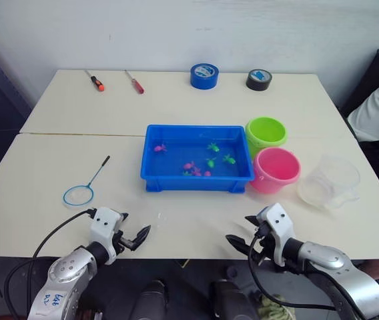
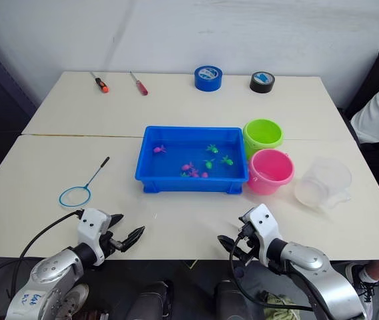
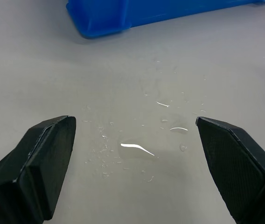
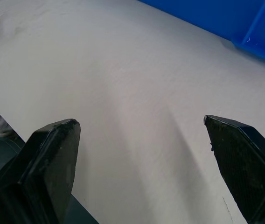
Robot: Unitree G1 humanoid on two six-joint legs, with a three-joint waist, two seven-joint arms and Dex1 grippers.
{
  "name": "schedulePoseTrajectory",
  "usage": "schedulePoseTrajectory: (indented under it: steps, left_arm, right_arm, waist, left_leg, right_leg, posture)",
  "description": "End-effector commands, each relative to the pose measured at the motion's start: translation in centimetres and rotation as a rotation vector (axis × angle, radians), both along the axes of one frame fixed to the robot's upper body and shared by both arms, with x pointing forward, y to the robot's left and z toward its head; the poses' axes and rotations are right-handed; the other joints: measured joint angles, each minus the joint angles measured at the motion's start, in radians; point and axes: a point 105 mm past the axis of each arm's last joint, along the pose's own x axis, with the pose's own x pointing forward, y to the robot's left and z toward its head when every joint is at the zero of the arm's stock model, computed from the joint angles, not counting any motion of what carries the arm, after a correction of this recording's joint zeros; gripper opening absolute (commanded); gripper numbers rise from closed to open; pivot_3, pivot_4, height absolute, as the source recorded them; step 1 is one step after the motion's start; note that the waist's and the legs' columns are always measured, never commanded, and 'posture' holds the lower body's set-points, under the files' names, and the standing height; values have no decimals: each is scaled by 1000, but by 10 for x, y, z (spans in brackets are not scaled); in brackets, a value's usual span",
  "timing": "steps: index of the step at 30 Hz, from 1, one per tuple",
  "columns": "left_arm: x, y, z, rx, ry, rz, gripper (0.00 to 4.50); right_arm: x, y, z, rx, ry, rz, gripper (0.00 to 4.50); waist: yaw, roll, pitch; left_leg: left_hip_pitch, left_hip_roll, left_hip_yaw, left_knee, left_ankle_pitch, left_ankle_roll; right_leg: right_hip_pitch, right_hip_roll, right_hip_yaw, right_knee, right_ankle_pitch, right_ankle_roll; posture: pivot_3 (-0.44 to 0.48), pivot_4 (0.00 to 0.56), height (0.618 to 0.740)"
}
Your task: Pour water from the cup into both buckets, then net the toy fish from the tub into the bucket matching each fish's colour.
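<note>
Where the two halves of the table [image 1: 56,173] meet, the blue tub [image 1: 197,180] sits just right of centre, holding shallow water and several tiny toy fish [image 1: 211,147], some pink and some green. Touching its right end stand two buckets: the green bucket [image 1: 265,134] farther away and the pink bucket [image 1: 276,170] nearer, side by side against each other. What either holds cannot be told. The clear cup [image 1: 329,181] stands upright just right of the pink one.

The net [image 1: 86,184] lies flat well left of the tub, hoop near, handle pointing far and right.

Along the far edge lie two screwdrivers [image 1: 96,81], a blue tape roll [image 1: 204,75] and a black tape roll [image 1: 259,79].

The left gripper [image 1: 134,236] and right gripper [image 1: 241,241] hover at the near edge, both with fingers spread, empty. Water droplets [image 3: 135,148] glisten on the table beneath the left one.
</note>
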Motion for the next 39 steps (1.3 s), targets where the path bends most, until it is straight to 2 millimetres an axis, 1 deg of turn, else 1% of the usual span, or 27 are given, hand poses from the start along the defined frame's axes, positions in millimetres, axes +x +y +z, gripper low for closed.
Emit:
schedulePoseTrajectory:
  steps: [1,11,13,16,18,19,22,24,26,28,30,32,34,36,39]
  left_arm:
    - [2,-2,14,-6,-59,-21,4489]
    - [3,-3,19,-17,-64,-38,4489]
    - [3,2,18,-4,-54,-43,4489]
    - [3,19,17,31,-26,-73,4489]
    - [6,36,29,36,-33,-103,4489]
    - [8,41,35,42,-42,-119,4489]
    - [15,48,53,71,-70,-189,4489]
    - [23,49,70,110,-106,-255,4489]
    - [33,44,86,151,-140,-335,4489]
    - [43,34,103,159,-168,-419,4489]
    - [53,13,118,165,-199,-540,4489]
    - [63,-3,127,180,-229,-620,4489]
    - [72,-15,132,179,-255,-668,4489]
    - [83,-32,138,173,-291,-721,4489]
    - [94,-48,143,166,-328,-765,4489]
  right_arm:
    - [-1,2,11,2,-45,19,4500]
    - [1,2,13,-3,-50,8,4500]
    - [2,1,14,0,-51,-9,4500]
    - [2,-2,13,-5,-41,-18,4500]
    - [0,-5,12,-13,-27,-24,4500]
    - [-1,-6,12,-15,-22,-26,4500]
    - [-4,-12,12,-20,-3,-46,4500]
    - [-8,-23,11,-32,14,-84,4500]
    - [-12,-41,11,-46,29,-153,4500]
    - [-17,-62,11,-68,43,-239,4500]
    - [-25,-85,7,-76,60,-363,4500]
    - [-31,-99,5,-65,57,-482,4500]
    - [-29,-111,5,-40,18,-615,4500]
    - [-23,-130,6,-33,-44,-807,4500]
    - [-16,-140,11,-8,-110,-969,4500]
  waist:
    - [0,0,0]
    - [0,0,0]
    - [0,0,0]
    - [0,0,0]
    - [0,0,0]
    - [0,0,0]
    - [0,0,0]
    - [9,0,0]
    - [19,0,0]
    - [25,0,0]
    - [37,1,0]
    - [40,0,0]
    - [36,1,-1]
    - [24,1,-1]
    - [13,2,-1]
  left_leg:
    - [0,0,0,0,0,0]
    - [0,0,0,0,0,0]
    - [0,0,0,0,0,0]
    - [0,0,0,0,0,0]
    - [0,0,0,-1,0,0]
    - [0,1,0,-1,0,0]
    - [0,0,0,-1,0,0]
    - [0,0,0,-1,0,0]
    - [-1,0,0,-1,0,0]
    - [-1,0,-1,-2,0,0]
    - [-2,-1,-1,-2,0,0]
    - [-1,-1,0,-3,0,0]
    - [-1,-1,1,-5,0,0]
    - [-1,0,3,-5,0,0]
    - [0,-1,4,-5,1,-1]
  right_leg:
    - [0,0,0,0,0,0]
    - [0,0,0,0,1,1]
    - [0,0,0,0,1,1]
    - [0,0,0,0,0,0]
    - [0,0,0,0,-1,-2]
    - [-1,0,0,0,-2,-3]
    - [-1,-1,0,0,-3,-6]
    - [0,-1,0,-1,-3,-6]
    - [-1,-2,1,-1,-3,-6]
    - [-1,-2,1,-2,-3,-6]
    - [-1,-2,0,-2,-3,-6]
    - [-1,-2,0,-2,-1,-3]
    - [-1,-1,0,-2,0,0]
    - [-3,0,0,-1,0,1]
    - [-3,4,1,1,1,2]
  posture:
    - [0,150,734]
    - [0,150,734]
    - [0,150,734]
    - [0,150,734]
    - [0,150,734]
    - [0,150,734]
    - [0,150,734]
    - [0,150,734]
    - [0,150,734]
    - [0,150,734]
    - [0,150,734]
    - [0,150,734]
    - [0,150,734]
    - [0,150,734]
    - [0,150,734]
